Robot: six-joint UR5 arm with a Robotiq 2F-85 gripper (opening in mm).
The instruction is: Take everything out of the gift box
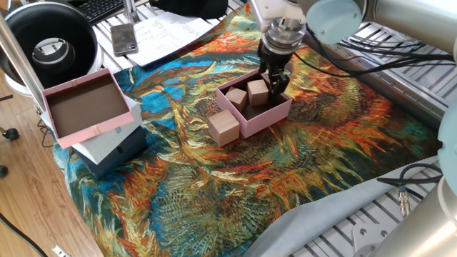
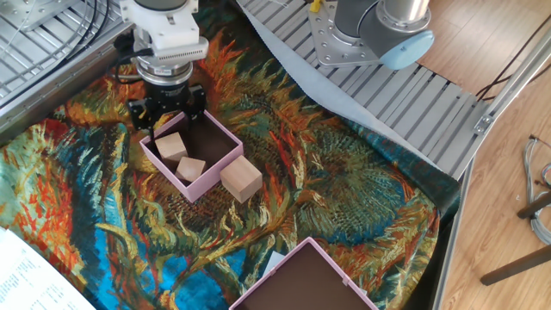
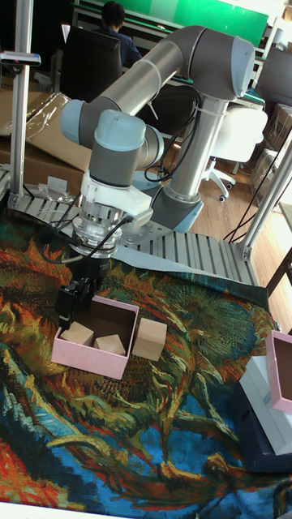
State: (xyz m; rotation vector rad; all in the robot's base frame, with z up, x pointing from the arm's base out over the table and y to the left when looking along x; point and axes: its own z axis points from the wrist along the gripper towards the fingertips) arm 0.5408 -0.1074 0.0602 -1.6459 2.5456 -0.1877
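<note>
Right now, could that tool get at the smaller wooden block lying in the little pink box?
Probably yes. The tool hangs just above the open pink box, the small block has nothing on top of it, though the neighbouring block sits close.

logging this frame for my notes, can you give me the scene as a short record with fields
surface: table covered by a painted-pattern cloth
gift box: pink box, open, on the cloth
blocks in box: two
block outside: one, on the cloth touching the box's outer wall
gripper: above the box's far edge, fingers apart, holding nothing
aside: pink-rimmed tray on a white and blue box
</note>
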